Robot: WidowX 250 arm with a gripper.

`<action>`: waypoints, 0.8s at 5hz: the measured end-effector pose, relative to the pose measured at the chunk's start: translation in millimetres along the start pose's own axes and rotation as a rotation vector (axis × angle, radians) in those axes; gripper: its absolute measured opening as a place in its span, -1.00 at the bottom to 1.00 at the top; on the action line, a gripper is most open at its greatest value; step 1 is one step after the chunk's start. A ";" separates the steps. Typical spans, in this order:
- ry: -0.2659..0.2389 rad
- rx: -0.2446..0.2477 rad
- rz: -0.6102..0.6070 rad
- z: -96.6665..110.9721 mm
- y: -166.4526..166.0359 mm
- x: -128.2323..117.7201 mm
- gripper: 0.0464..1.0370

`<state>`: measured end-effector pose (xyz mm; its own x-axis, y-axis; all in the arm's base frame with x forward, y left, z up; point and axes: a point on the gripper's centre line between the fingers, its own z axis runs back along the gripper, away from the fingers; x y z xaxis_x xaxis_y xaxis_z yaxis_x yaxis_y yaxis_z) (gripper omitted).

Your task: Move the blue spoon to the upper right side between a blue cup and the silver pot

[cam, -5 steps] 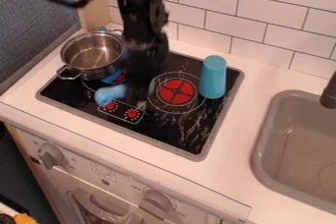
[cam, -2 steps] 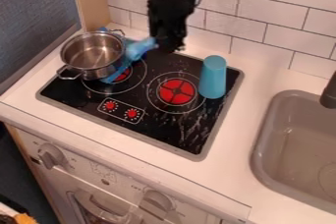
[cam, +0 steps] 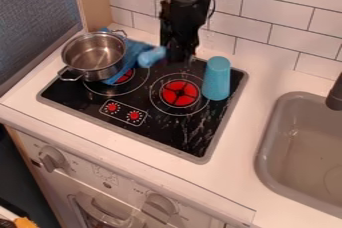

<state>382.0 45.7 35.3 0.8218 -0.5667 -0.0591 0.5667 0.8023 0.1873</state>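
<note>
1. Farthest left, we see 1 wooden post (cam: 93,2) and 1 silver pot (cam: 93,58). The pot stands upright at the left part of the black stove (cam: 160,134), 1 handle toward the lower left and 1 toward the upper right. Its open top lets us see the bare metal bottom inside.
2. Beside the pot, 1 blue cloth (cam: 135,48) reaches from behind it down along its right side, partly over 1 red burner (cam: 125,76). Below lie 2 red dials on the stove's front.
3. Next comes our blue spoon (cam: 151,57), between the pot and the cup, near the stove's back edge. Its rounded bowl points left and slightly down, toward the pot; its long axis slants from lower left to upper right. We see the handle end hidden at the gripper.
4. The black gripper (cam: 179,60) hangs just right of the bowl, closed on the spoon.
5. Below the gripper we see the other red burner (cam: 180,93), 1 of 2 in view.
6. The blue cup (cam: 216,78) stands upside down, narrower end up, at the stove's right edge, near the gripper and walling off that side.
7. Farthest right is 1 grey sink (cam: 266,158), with 1 dark faucet (cam: 335,95) at its edge.
</note>
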 end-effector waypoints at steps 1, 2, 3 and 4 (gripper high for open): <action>0.027 -0.003 -0.015 -17.0 0.1 2.7 -0.43; 0.029 -0.012 -0.017 -24.5 2.9 9.0 -0.29; 0.049 -0.031 -0.026 -24.8 5.5 12.2 0.30; 0.056 -0.035 -0.025 -26.1 4.7 10.2 0.83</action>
<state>394.6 48.6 10.0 0.8087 -0.5762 -0.1185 0.5882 0.7946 0.1508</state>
